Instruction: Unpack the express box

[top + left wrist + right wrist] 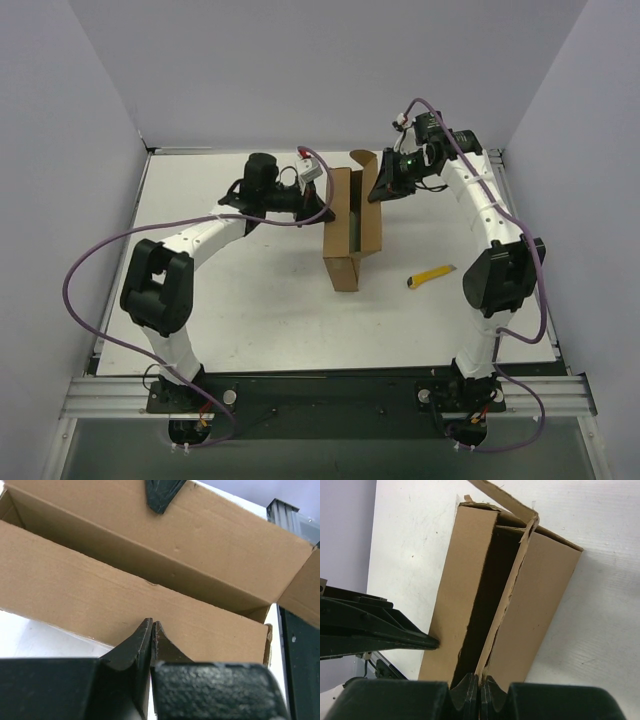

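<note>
From above, the express box (350,235) stands on its long thin side in the middle of the white tabletop (250,300), with its open side facing up. The left arm (200,240) bends at its elbow out on the left, then reaches across low to the box's left wall, where the left claw (325,207) sits. The right arm (485,210) goes up tall from its base, then its wrist turns in to the left, and the right claw (375,190) is at the top of the box's right wall. A yellow knife (431,276) lies alone on the tabletop, well to the right of the box.

In the left wrist view, the left claw (151,627) is closed to a thin slit with nothing in it (just brown wall behind). Its tips are right at the outside of the box (125,595). The tip of the right claw (161,494) pokes over the far wall.

In the right wrist view, the right claw (479,682) is clenched on the thin torn cardboard edge of the box (545,595). The dark inside of the box shows beside it. The left claw (427,641) comes in flat from the left and touches the box's outer wall.
</note>
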`<move>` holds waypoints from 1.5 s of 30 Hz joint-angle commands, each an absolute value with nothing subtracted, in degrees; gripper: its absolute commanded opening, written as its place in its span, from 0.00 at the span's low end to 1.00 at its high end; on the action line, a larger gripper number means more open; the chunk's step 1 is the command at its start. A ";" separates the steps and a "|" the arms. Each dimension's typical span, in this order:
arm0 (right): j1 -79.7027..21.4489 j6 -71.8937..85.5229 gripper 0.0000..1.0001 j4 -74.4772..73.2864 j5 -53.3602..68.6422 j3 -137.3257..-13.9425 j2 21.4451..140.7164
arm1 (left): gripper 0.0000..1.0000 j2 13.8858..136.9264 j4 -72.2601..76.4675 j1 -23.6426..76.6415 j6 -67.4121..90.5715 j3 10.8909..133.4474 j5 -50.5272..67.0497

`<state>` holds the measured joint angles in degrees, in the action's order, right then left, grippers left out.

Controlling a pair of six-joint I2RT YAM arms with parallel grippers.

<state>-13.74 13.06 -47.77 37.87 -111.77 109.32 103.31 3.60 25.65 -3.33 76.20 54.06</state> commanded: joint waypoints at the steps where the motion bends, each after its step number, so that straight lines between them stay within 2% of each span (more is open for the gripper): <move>1: -11.26 11.87 0.00 -48.25 39.99 -111.54 106.27 | 0.09 101.52 -4.56 22.51 -8.87 73.49 53.35; 10: -1.94 2.83 0.01 -52.64 43.78 -106.96 106.51 | 0.09 96.33 -12.13 16.26 -15.20 67.59 52.38; 14: -0.18 0.71 0.35 -53.35 34.13 -108.19 106.96 | 0.17 92.29 -10.02 18.10 -14.59 69.68 50.63; 15: -0.18 0.53 0.38 -53.26 31.58 -109.32 107.22 | 0.18 92.11 -9.85 18.37 -14.59 70.39 49.15; 16: -0.18 -1.65 0.42 -52.74 23.90 -112.03 107.49 | 0.20 92.11 -9.84 18.46 -14.50 71.01 48.96; 17: -0.18 -2.19 0.51 -52.13 19.64 -113.28 107.58 | 0.21 92.63 -10.02 18.54 -13.89 71.62 48.96; 20: -0.18 -3.16 0.54 -49.66 10.92 -119.25 108.63 | 0.23 93.51 -9.76 18.54 -13.10 72.77 48.69; 22: -0.18 -3.51 0.54 -48.70 9.94 -122.15 108.98 | 0.25 94.13 -8.62 18.54 -12.13 72.25 48.69; 25: -5.25 -7.89 0.54 -42.92 7.66 -122.44 106.28 | 0.25 95.89 -7.39 18.54 -9.68 71.46 48.78; 26: -9.88 -12.09 0.54 -40.80 6.34 -120.00 105.30 | 0.25 95.89 -6.51 18.54 -8.36 71.02 48.69; 31: -21.43 -17.93 0.55 -31.65 13.10 -109.08 100.28 | 0.25 95.54 -7.20 18.11 -8.35 69.17 48.16; 35: -27.94 -4.98 0.58 -32.78 13.09 -106.79 104.23 | 0.25 93.87 -8.08 16.79 -6.95 67.42 46.42; 39: -28.74 7.87 0.64 -34.72 12.92 -107.67 111.34 | 0.26 91.15 -7.74 14.59 -3.70 64.26 41.32; 41: -29.18 9.57 0.71 -34.72 13.45 -107.40 113.37 | 0.29 89.30 -7.82 13.36 -1.76 61.72 37.90; 45: -30.50 11.86 0.87 -35.33 15.28 -107.40 118.64 | 0.45 87.54 -9.84 12.48 -0.36 57.94 30.17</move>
